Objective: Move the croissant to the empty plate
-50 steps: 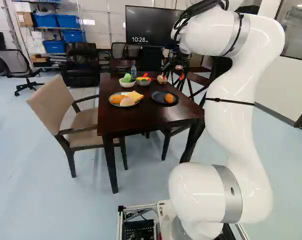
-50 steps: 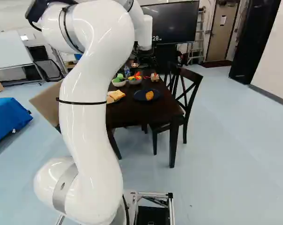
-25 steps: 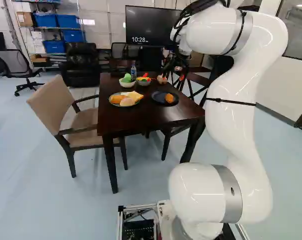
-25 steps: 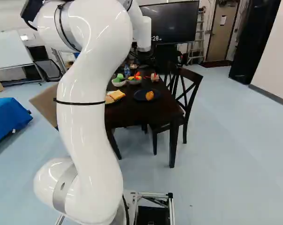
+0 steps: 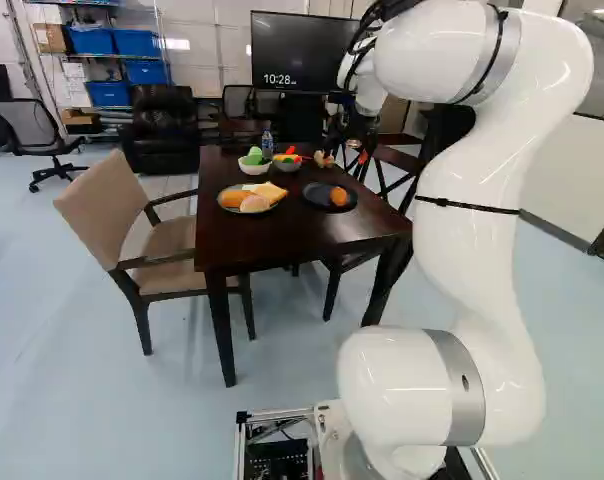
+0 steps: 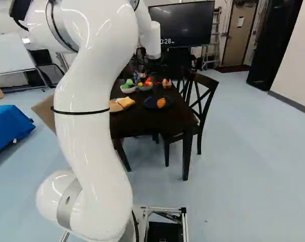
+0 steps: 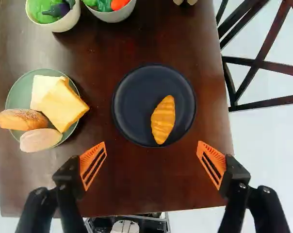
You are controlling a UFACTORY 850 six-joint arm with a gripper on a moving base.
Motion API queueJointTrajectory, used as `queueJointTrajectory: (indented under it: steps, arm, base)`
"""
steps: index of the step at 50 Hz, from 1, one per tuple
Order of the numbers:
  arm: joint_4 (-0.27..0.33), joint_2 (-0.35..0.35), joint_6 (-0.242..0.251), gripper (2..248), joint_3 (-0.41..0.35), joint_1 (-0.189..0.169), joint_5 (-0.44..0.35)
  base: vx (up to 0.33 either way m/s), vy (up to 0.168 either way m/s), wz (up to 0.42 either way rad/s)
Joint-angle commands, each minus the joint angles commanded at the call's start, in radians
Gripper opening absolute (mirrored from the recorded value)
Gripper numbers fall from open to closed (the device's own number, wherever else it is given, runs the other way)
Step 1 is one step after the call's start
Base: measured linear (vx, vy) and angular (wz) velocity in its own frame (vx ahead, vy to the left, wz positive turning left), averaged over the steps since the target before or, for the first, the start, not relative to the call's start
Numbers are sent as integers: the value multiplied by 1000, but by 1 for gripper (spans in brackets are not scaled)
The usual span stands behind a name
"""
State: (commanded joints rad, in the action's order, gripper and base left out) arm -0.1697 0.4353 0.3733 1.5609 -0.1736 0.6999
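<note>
High over the table's right side, my gripper (image 5: 356,148) shows small beneath the wrist in the left base view. Seen from the wrist, the gripper (image 7: 151,145) is open, its orange pads wide apart with nothing between them. The orange-brown croissant (image 7: 163,120) lies on the round dark plate (image 7: 129,102), just ahead of the fingertips and below them. In the left base view the croissant (image 5: 339,196) rests on the dark plate's right part. A green plate (image 7: 14,99) beside it holds bread slices (image 7: 64,104) and two rolls (image 7: 23,119).
Two bowls (image 5: 254,168) (image 5: 287,165) with toy vegetables and a bottle (image 5: 267,142) stand toward the far side of the dark table (image 5: 282,240). A padded chair (image 5: 162,240) is at its left, a cross-backed wooden chair (image 6: 203,96) at its right.
The arm's upper part has swung right in the left base view and left in the right base view. Its wrist sits slightly lower. The base, plates and croissant have not moved.
</note>
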Motion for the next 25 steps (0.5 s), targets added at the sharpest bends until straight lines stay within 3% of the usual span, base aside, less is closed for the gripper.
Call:
queueJointTrajectory:
  steps: [25]
  arm:
    - [22, -92, -48, 247, -190, 22, -203]
  base:
    - [0, 0, 0]
